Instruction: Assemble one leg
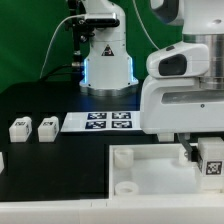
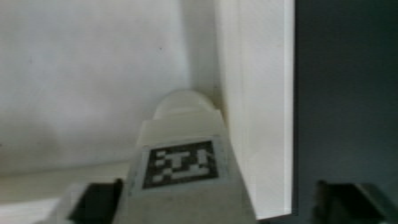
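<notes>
One leg (image 1: 211, 160) stands upright, its marker tag showing, at the right end of the large white tray (image 1: 150, 178). My gripper (image 1: 204, 150) hangs right over it. In the wrist view the leg (image 2: 183, 160) lies between my two fingers, close against the tray's raised wall (image 2: 258, 80). One finger (image 2: 102, 200) is next to the leg. The other finger (image 2: 350, 200) stands off it with a dark gap between. The gripper (image 2: 224, 200) is open around the leg. Two more look-alike legs (image 1: 18, 128) (image 1: 46, 127) lie on the black table at the exterior view's left.
The marker board (image 1: 98, 121) lies flat on the table behind the tray. The arm's base (image 1: 107, 55) stands at the back. The tray has round sockets near its corners (image 1: 122, 157). The table's front edge runs just below the tray.
</notes>
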Tool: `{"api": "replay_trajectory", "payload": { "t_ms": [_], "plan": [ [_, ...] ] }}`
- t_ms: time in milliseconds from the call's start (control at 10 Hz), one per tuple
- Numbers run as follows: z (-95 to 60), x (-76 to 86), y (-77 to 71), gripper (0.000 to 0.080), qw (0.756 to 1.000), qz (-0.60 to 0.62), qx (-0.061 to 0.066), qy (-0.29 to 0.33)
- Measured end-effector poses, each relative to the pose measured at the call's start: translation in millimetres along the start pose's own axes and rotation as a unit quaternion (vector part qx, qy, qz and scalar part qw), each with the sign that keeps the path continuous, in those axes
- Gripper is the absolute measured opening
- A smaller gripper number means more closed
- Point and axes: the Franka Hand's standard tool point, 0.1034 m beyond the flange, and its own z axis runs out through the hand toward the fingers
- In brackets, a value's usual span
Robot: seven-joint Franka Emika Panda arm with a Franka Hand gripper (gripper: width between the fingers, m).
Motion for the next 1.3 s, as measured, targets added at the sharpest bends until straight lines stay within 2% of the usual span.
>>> {"api": "replay_trajectory", "payload": {
  "t_ms": [100,200,300,400,600,800,900,1000,1300],
  "plan": [
    [0.1,-0.4,-1.1,0.037,1.0,0.02,0.0,0.0],
    [0.8,-0.8,3.7,0.037,0.997,0.073,-0.002,-0.002],
    [1.4,-1.0,4.2,0.0299,0.993,0.12,0.0,-0.004],
    [1.2,-0.5,4.9,0.0299,0.985,0.175,0.003,-0.004],
    [-0.4,2.5,7.7,0.0299,0.943,0.331,0.024,-0.013],
    [3.9,1.5,8.7,0.0299,0.871,0.489,0.042,-0.016],
    [4.6,0.0,2.9,0.0299,0.81,0.584,0.05,-0.024],
    [4.5,0.1,0.8,0.0298,0.779,0.623,0.056,-0.03],
    [4.8,0.0,0.3,0.0298,0.779,0.624,0.057,-0.028]
  ]
}}
